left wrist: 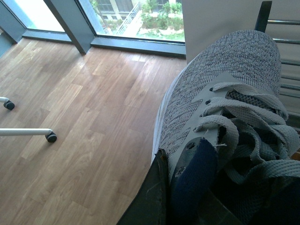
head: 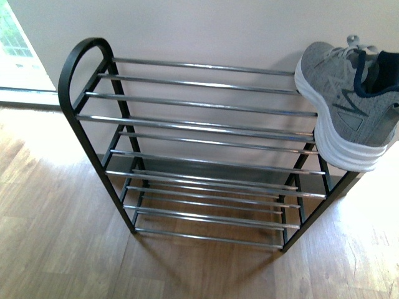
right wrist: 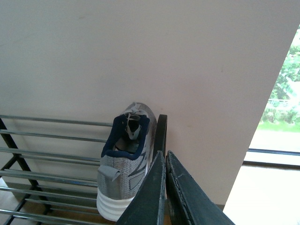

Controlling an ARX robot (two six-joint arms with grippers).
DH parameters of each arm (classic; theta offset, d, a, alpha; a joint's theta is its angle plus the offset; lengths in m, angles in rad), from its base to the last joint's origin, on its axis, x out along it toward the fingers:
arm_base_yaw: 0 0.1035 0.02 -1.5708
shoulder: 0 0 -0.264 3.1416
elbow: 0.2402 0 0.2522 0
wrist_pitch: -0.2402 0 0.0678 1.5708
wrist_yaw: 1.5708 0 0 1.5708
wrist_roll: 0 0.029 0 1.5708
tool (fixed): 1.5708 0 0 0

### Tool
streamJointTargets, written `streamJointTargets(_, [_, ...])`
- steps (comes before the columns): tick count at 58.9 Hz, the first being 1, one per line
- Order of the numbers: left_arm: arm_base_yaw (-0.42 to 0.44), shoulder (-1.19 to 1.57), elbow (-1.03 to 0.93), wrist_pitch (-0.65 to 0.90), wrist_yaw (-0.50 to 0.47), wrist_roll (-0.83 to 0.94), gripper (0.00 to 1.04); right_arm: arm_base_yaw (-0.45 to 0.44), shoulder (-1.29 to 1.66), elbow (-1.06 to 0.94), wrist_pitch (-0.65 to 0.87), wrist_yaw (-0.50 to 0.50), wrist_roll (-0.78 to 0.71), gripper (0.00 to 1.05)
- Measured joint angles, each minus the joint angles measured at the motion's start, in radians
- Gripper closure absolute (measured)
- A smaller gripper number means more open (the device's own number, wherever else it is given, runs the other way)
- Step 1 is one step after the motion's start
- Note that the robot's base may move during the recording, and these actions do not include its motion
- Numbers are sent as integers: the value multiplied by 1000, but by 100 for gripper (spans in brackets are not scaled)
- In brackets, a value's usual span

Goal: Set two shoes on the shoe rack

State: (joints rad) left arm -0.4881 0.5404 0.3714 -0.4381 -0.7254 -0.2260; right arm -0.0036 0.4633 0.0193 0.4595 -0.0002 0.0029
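**One sneaker on the rack, the other in my left hand**

From the front camera I see the shoe rack [head: 187, 128] standing against the wall [head: 218, 31] on the wooden floor [head: 62, 237]. The racked sneaker [head: 340, 99], grey knit with a white sole and navy lining, sits on the top tier at the rack's right end. Its toe points towards the wall and its heel overhangs the front rod. The other tiers I can see hold nothing but their silver rods. Neither arm shows in this view.

My right hand [right wrist: 165, 187] is closed on nothing, its two dark fingers pressed together. Its wrist camera looks past them at the racked sneaker from behind the heel, just beside the rack's black end post.

My left hand [left wrist: 168, 187] grips the held sneaker [left wrist: 220, 70] at the collar. One dark finger lies along the outside by the rear eyelets; the other finger I cannot see. This sneaker hangs above the wooden floor, laces up, its toe towards the rack's black end frame and rods. Beyond it are a window [left wrist: 140, 14] and a white caster leg [left wrist: 28, 132] out on the floor.
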Motion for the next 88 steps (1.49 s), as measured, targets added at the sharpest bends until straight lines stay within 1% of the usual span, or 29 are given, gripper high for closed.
streamJointTargets(16, [0, 0, 0, 0, 0, 0, 104, 0, -151, 0, -145, 0, 0, 103])
streamJointTargets(32, [0, 0, 0, 0, 0, 0, 104, 0, -240, 0, -233, 0, 0, 103])
streamJointTargets(43, [0, 0, 0, 0, 0, 0, 104, 0, -248, 0, -237, 0, 0, 73])
streamJointTargets(45, [0, 0, 0, 0, 0, 0, 104, 0, -248, 0, -237, 0, 0, 64])
streamJointTargets(51, [0, 0, 0, 0, 0, 0, 104, 0, -248, 0, -237, 0, 0, 49])
streamJointTargets(53, [0, 0, 0, 0, 0, 0, 104, 0, -248, 0, -237, 0, 0, 42])
streamJointTargets(56, [0, 0, 0, 0, 0, 0, 104, 0, -248, 0, -237, 0, 0, 35])
streamJointTargets(58, [0, 0, 0, 0, 0, 0, 104, 0, -248, 0, -237, 0, 0, 28])
streamJointTargets(60, [0, 0, 0, 0, 0, 0, 104, 0, -249, 0, -238, 0, 2, 24])
streamJointTargets(63, [0, 0, 0, 0, 0, 0, 104, 0, -254, 0, -246, 0, 1, 30])
streamJointTargets(67, [0, 0, 0, 0, 0, 0, 104, 0, -269, 0, -263, 0, 0, 42])
streamJointTargets(72, [0, 0, 0, 0, 0, 0, 104, 0, -284, 0, -279, 0, 0, 55])
streamJointTargets(74, [0, 0, 0, 0, 0, 0, 104, 0, -304, 0, -300, 1, 1, 60])
streamJointTargets(77, [0, 0, 0, 0, 0, 0, 104, 1, -372, 0, -399, -2, 0, 69])
streamJointTargets(79, [0, 0, 0, 0, 0, 0, 104, 1, -409, 0, -437, 2, 0, 74])
streamJointTargets(80, [0, 0, 0, 0, 0, 0, 104, 1, -420, 0, -444, 2, 0, 76])
streamJointTargets(84, [0, 0, 0, 0, 0, 0, 104, 2, -454, 0, -454, 0, 0, 90])
streamJointTargets(88, [0, 0, 0, 0, 0, 0, 104, 2, -454, 0, -456, 0, 0, 101])
